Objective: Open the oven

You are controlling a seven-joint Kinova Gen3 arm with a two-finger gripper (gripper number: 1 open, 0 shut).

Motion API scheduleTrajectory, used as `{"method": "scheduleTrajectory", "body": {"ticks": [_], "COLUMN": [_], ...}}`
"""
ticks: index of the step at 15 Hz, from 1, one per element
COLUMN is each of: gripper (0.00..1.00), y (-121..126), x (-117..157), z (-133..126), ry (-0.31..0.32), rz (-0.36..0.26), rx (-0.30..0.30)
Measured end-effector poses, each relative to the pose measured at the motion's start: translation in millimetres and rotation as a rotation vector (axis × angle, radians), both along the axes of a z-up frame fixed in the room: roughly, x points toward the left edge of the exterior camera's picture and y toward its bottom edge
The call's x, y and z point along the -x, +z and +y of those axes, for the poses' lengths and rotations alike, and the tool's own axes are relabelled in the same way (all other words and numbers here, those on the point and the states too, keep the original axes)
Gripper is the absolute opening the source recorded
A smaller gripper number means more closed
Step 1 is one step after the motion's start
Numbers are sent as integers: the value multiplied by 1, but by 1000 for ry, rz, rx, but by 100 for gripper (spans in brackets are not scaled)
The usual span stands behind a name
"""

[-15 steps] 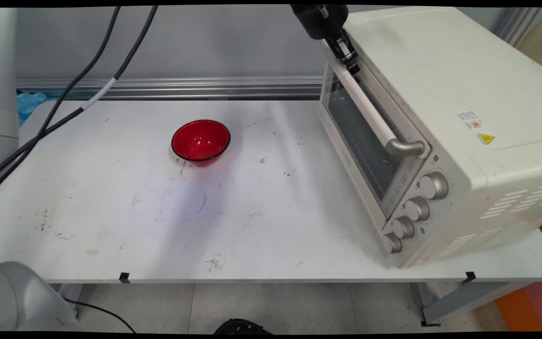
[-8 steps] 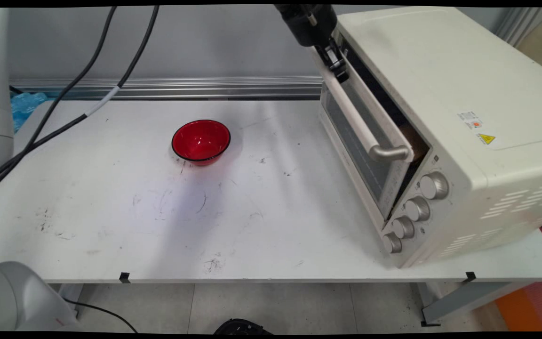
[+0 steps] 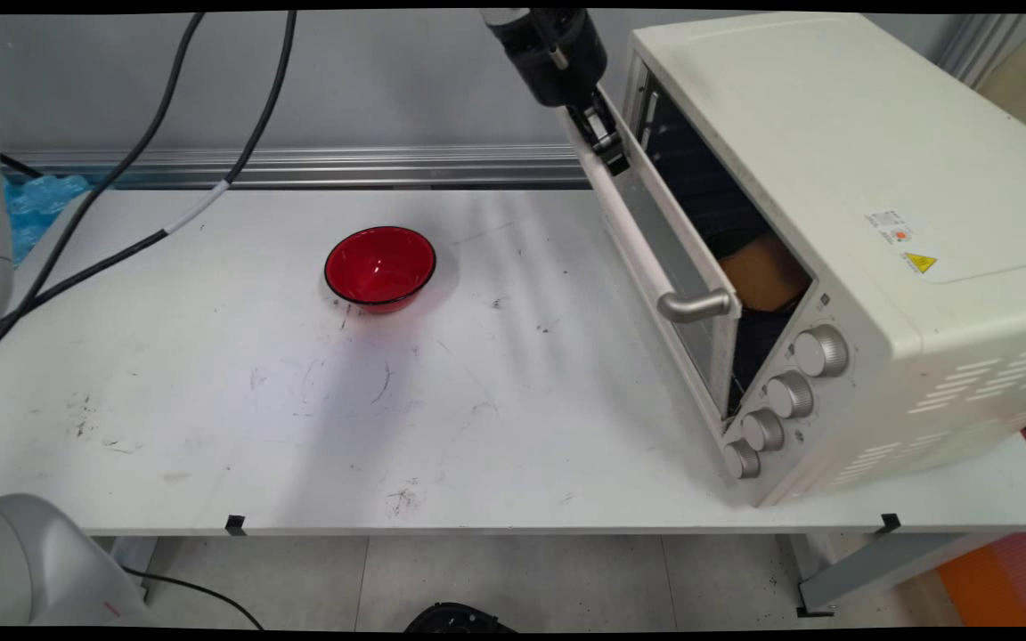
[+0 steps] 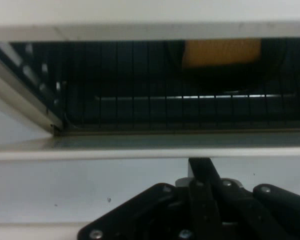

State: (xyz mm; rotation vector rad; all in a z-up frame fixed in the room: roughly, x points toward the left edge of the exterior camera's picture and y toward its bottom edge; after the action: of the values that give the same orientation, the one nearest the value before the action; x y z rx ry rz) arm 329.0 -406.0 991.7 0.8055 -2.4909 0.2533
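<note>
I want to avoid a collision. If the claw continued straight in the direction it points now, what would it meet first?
The claw is shut on the oven door's handle, so that bar is already in its line. Beyond it comes the door itself, then probably the wire rack inside the oven; depth there is unclear.

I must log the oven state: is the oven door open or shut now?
Partly open. The oven door tilts away from the oven, and the dark inside shows. The gripper is shut on the door handle.
</note>
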Motion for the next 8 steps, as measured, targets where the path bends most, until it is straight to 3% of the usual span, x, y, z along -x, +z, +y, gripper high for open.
{"method": "scheduleTrajectory", "body": {"ticks": [8], "gripper": [0], "y": [-18], "x": [-11], "z": [7], "ry": [8], "rz": [-4], "rx": [-18]}}
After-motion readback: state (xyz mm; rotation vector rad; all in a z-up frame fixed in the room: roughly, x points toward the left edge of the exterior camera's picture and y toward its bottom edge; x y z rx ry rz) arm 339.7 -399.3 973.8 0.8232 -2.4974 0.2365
